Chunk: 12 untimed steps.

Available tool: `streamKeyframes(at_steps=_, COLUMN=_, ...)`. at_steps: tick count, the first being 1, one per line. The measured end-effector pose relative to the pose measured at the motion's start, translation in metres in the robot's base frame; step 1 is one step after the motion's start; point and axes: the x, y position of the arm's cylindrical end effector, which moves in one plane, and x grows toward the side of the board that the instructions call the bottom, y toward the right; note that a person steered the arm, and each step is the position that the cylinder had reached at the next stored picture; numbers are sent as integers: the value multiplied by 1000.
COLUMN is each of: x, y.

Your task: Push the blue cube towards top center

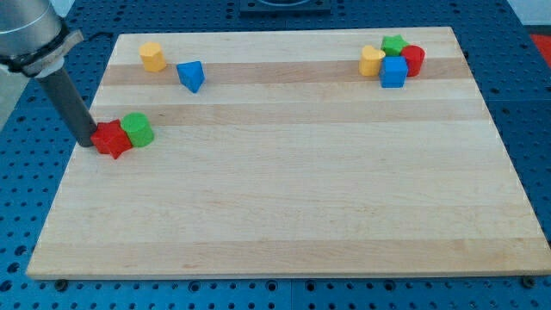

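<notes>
A wooden board [284, 198] is being shown lying on a blue perforated table [17, 215]. At the view's far left, the dark rod [71, 105] is being held upright at the board's left edge, and my tip [89, 143] is being pressed against the left side of a red star-shaped block [112, 139]. No gripper is fitted to the arm, so nothing is being gripped; contact is being made by the rod's end alone. A green cylinder [138, 129] is being seen touching the red star's right side. Above these, near the board's top-left corner, a yellow hexagonal block is being shown standing alone, with a blue triangular block [191, 75] just beside it to the lower right, apart from it. The centre of the board is being crossed before the next group is reached. Near the top-right corner, four blocks are being seen clustered in contact: a yellow block [372, 62] at the left, a green block [394, 45] at the top, the blue cube [393, 72] at the bottom, and a red cylinder [413, 59] at the right. The blue cube is thus being shown well apart from my tip, on the opposite side of the board.
</notes>
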Motion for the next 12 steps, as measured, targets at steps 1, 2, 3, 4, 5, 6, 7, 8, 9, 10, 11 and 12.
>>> streamKeyframes(at_steps=1, x=-24, y=1)
streamKeyframes(at_steps=2, x=-84, y=2)
streamKeyframes(at_steps=3, x=-138, y=5)
streamKeyframes(at_steps=4, x=-132, y=36)
streamKeyframes(at_steps=5, x=-94, y=57)
streamKeyframes(at_steps=6, x=-50, y=101)
streamKeyframes(at_steps=7, x=-22, y=171)
streamKeyframes(at_steps=8, x=-11, y=254)
streamKeyframes(at_steps=9, x=-10, y=343)
streamKeyframes(at_steps=10, x=-10, y=428)
streamKeyframes(at_steps=11, x=-28, y=508)
streamKeyframes(at_steps=12, x=-61, y=545)
